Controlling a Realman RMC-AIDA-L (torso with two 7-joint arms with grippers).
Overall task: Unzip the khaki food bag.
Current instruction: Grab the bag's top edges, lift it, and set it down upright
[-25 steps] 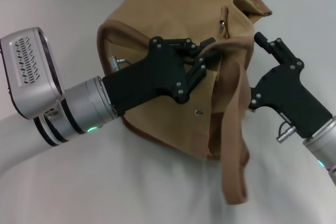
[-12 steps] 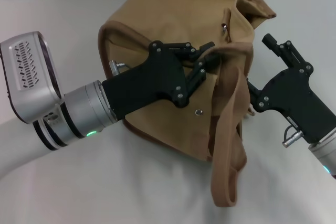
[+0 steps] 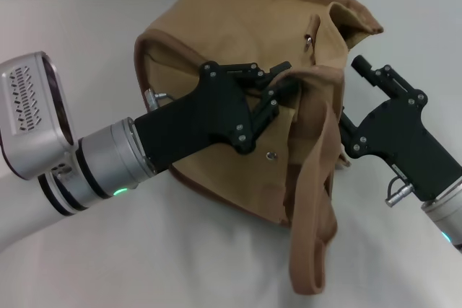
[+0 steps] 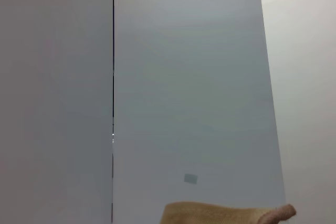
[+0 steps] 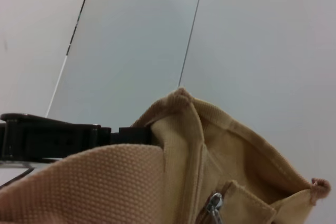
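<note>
Left hand point(image 3: 283, 81): the black plastic fingers are closing together on a fold of tan fabric at the top front edge of the bag, where one handle strap joins it. The hand body is angular, matte black, fastened with small silver screws, and is joining a round brushed-metal wrist showing a green light.

Right hand point(image 3: 345, 131): it is sitting against the bag's right side, just beside the hanging strap. The same black angular build is showing, with one small silver pin projecting near its base. Its fingertips are apart.

Khaki food bag point(image 3: 238, 41): one bag, sitting on the table between the two hands, tilting toward the camera. It is boxy, made of coarse woven tan canvas with darker brown trim along its edges. One looped fabric handle point(image 3: 314, 200) is hanging down the front, its lower end hanging free above the table. One round metal snap point(image 3: 271, 155) is showing on the front panel. One silver zipper pull point(image 5: 214, 203) is visible in the right wrist view, hanging in the top seam; the head view is showing it near the bag's far upper edge.

Table point(image 3: 216, 250): one, with a smooth, bare white top.
</note>
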